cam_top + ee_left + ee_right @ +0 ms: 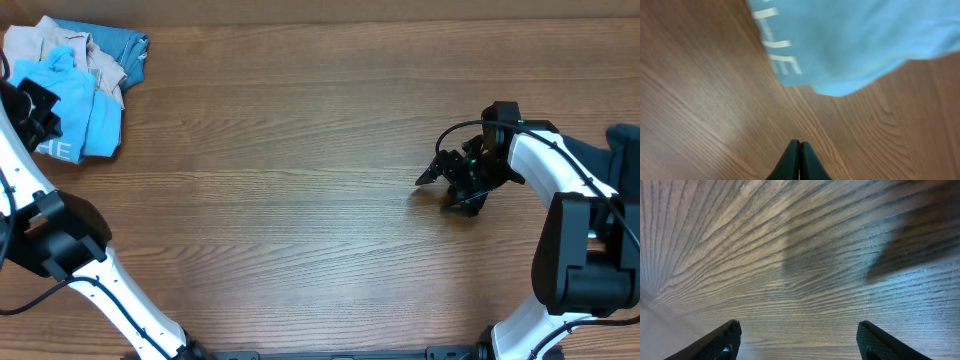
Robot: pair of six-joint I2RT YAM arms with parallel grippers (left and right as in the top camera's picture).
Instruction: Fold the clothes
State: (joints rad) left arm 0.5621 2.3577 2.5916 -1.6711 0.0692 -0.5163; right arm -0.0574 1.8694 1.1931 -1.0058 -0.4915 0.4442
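My left pincer (799,161): jaws pressed together, nothing between them, bare table (700,100) beneath. T-shirt (850,40) lies at twelve o'clock, clear of my tips. From overhead it sits at the table's ten o'clock, on a garment pile (110,50). I judge it soft, light and limp; best pinched at the hem edge. White print reads roughly "HE", the rest hidden. My right pincer (797,342): spread wide, empty.

Left arm (130,300) and right arm (540,165) have white links, black joints.

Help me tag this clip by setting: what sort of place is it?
Probably a robotics lab workbench, not a home: a robot's left arm and right arm at a wood-grain table, plus a heap of clothes including a sky-blue T-shirt.
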